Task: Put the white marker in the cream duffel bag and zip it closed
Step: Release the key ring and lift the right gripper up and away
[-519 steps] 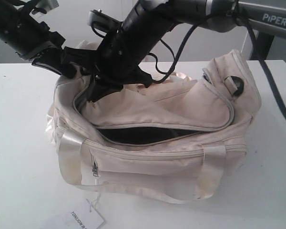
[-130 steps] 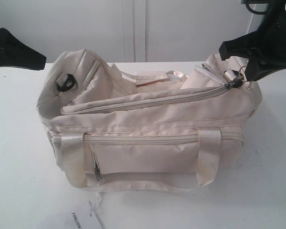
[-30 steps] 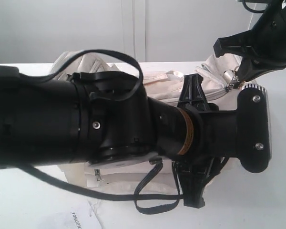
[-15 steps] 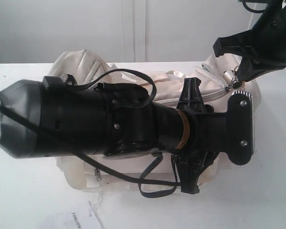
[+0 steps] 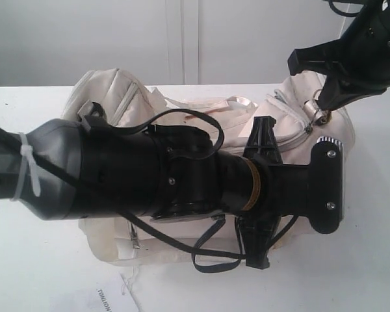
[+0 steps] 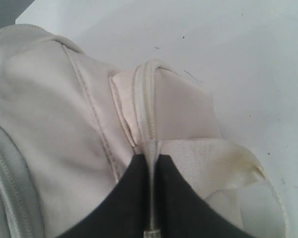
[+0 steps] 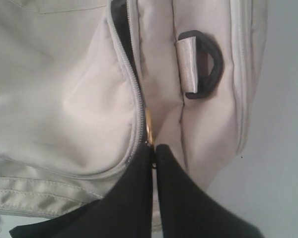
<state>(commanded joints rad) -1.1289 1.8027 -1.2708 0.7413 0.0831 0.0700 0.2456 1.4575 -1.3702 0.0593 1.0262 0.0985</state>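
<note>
The cream duffel bag (image 5: 117,91) lies on the white table, and my left arm crosses in front of most of it. My left gripper (image 6: 150,157) is shut on a thin cream seam ridge of the bag (image 6: 64,109), beside a shiny strap (image 6: 218,158). At the bag's right end my right gripper (image 5: 326,104) hangs just above the fabric. In the right wrist view the right gripper (image 7: 154,148) is shut on the gold ring pull (image 7: 148,126) of the curved zip (image 7: 131,79). The white marker is out of view.
A black end ring (image 7: 211,64) sits beside the zip's end. A white printed paper tag (image 5: 107,300) lies near the table's front edge. The bare table (image 5: 377,273) stretches right of the bag. The left arm's wrist camera block (image 5: 328,188) hangs over the bag's front right.
My left arm has slid a little left and down across the front of the bag. My right gripper has kept its hold on the ring pull at the bag's right end.
</note>
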